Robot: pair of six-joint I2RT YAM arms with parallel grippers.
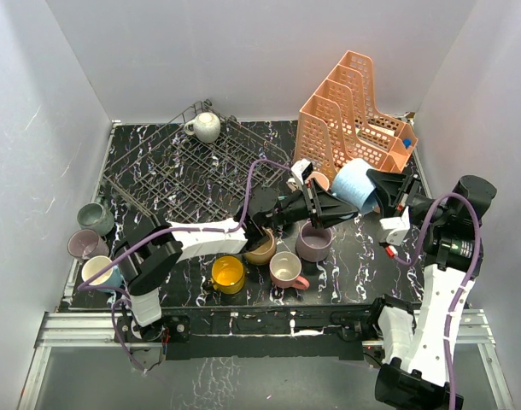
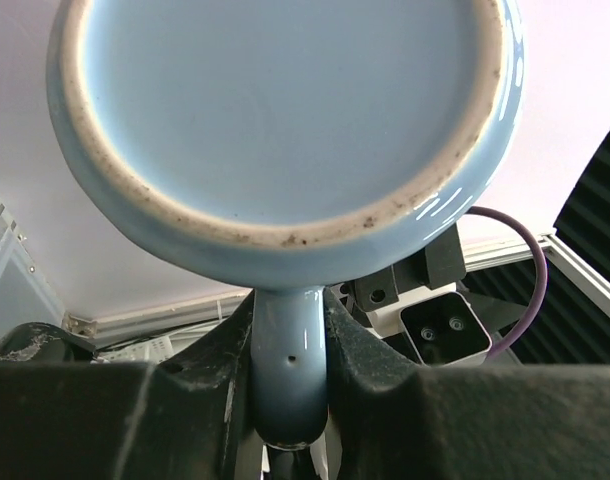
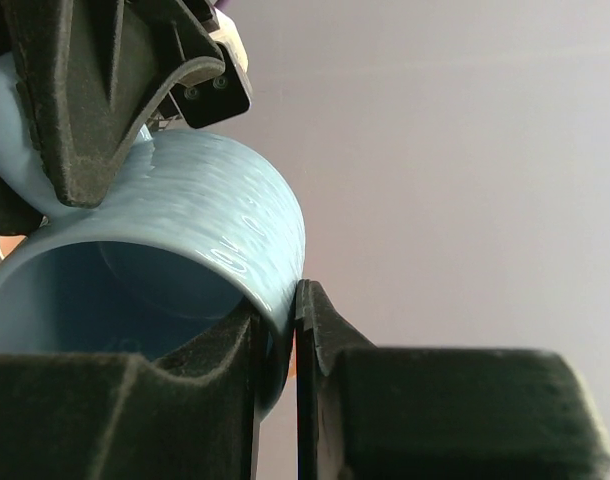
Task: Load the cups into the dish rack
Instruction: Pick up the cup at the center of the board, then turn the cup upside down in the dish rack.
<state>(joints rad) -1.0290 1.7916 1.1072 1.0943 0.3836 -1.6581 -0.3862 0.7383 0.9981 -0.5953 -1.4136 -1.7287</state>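
Note:
A light blue cup (image 1: 356, 186) hangs tilted above the table between both arms, in front of the orange organizer. My left gripper (image 1: 339, 207) is shut on its handle (image 2: 290, 370), with both pads pressed against the handle's sides below the cup's base (image 2: 285, 120). My right gripper (image 3: 280, 340) is shut on the cup's rim (image 3: 185, 210), one finger inside the cup and one outside. The dish rack (image 1: 184, 171) stands at the back left with a cream cup (image 1: 203, 126) in its far corner.
Loose cups stand near the front: yellow (image 1: 228, 273), tan (image 1: 262, 248), pink (image 1: 286, 269) and lilac (image 1: 314, 242). Three more cups (image 1: 96, 218) line the left edge. The orange organizer (image 1: 354, 111) stands at the back right. White walls enclose the table.

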